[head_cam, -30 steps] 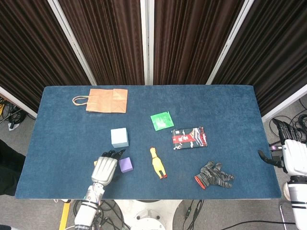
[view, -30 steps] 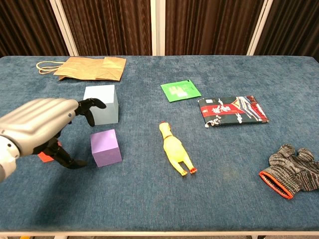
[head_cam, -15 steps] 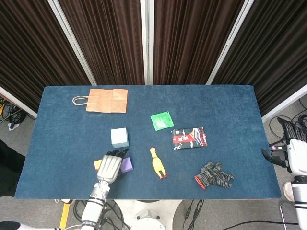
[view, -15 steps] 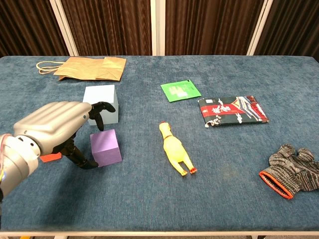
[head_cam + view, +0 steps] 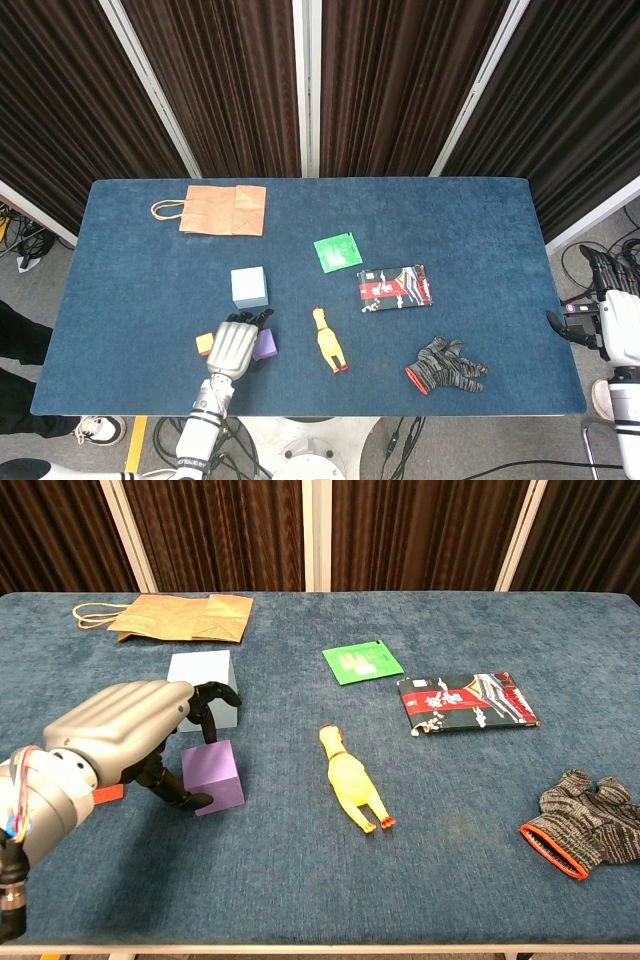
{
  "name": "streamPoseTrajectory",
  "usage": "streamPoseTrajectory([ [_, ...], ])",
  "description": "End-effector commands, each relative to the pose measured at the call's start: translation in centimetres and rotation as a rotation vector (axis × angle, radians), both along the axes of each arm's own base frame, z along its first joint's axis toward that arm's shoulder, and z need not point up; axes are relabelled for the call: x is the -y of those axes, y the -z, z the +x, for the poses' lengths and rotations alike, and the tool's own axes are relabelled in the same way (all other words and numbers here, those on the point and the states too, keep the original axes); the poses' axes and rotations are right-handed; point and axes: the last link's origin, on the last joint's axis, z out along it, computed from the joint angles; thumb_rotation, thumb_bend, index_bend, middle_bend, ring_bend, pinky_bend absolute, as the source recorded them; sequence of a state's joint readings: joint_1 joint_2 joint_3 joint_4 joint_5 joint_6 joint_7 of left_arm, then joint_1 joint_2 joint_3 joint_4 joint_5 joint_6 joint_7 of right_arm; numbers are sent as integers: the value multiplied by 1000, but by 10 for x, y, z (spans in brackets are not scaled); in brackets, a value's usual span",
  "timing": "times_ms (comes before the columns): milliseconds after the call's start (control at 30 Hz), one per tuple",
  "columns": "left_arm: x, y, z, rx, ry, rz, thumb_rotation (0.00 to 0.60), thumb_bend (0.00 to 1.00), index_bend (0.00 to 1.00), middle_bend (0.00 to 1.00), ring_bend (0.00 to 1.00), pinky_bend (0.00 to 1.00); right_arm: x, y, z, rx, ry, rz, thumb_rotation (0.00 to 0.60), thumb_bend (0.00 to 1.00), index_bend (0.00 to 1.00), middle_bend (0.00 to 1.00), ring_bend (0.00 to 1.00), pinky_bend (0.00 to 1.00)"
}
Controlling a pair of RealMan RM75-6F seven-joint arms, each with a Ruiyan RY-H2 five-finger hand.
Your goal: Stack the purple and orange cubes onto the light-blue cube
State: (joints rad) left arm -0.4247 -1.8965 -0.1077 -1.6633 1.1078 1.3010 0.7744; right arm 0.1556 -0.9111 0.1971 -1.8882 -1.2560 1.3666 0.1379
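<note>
Reaching over small purple cube (image 5: pixel 213 776), your left hand (image 5: pixel 130 730) arches above it, fingers spread wide, thumb tip at cube's near-left face, nothing gripped. Light-blue cube (image 5: pixel 203 687) just behind, close to fingertips. Orange cube (image 5: pixel 205 344) peeks out left of hand. Yellow rubber chicken (image 5: pixel 350 778) right of purple cube, open cloth between. Near table edge (image 5: pixel 320 947) well clear. Since last second, hand slid right onto purple cube. Right hand (image 5: pixel 612 322) off table's right edge, grip unclear.

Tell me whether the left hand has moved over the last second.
Yes. The left hand has shifted rightward, closing onto the purple cube in front of the light-blue cube.
</note>
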Motion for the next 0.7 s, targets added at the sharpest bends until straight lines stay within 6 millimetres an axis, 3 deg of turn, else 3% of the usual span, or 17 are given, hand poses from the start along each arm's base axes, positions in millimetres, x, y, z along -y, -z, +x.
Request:
streamPoseTrajectory([
  [33, -1, 1, 0, 2, 0, 7, 600, 234, 277, 541, 315, 361, 0, 0, 0, 1, 0, -1, 600, 159, 20, 70, 0, 0],
  [333, -2, -3, -5, -1, -14, 16, 600, 258, 296, 583, 333, 370, 0, -1, -1, 3, 2, -4, 600, 158, 20, 71, 0, 0],
  [533, -7, -34, -11, 3, -29, 70, 600, 268, 297, 586, 333, 371, 1, -2, 0, 4, 2, -6, 600, 158, 20, 70, 0, 0],
  [700, -9, -72, -13, -30, 7, 99, 600, 269, 297, 586, 333, 371, 0, 0, 1, -3, 1, -3, 600, 158, 20, 70, 0, 0],
])
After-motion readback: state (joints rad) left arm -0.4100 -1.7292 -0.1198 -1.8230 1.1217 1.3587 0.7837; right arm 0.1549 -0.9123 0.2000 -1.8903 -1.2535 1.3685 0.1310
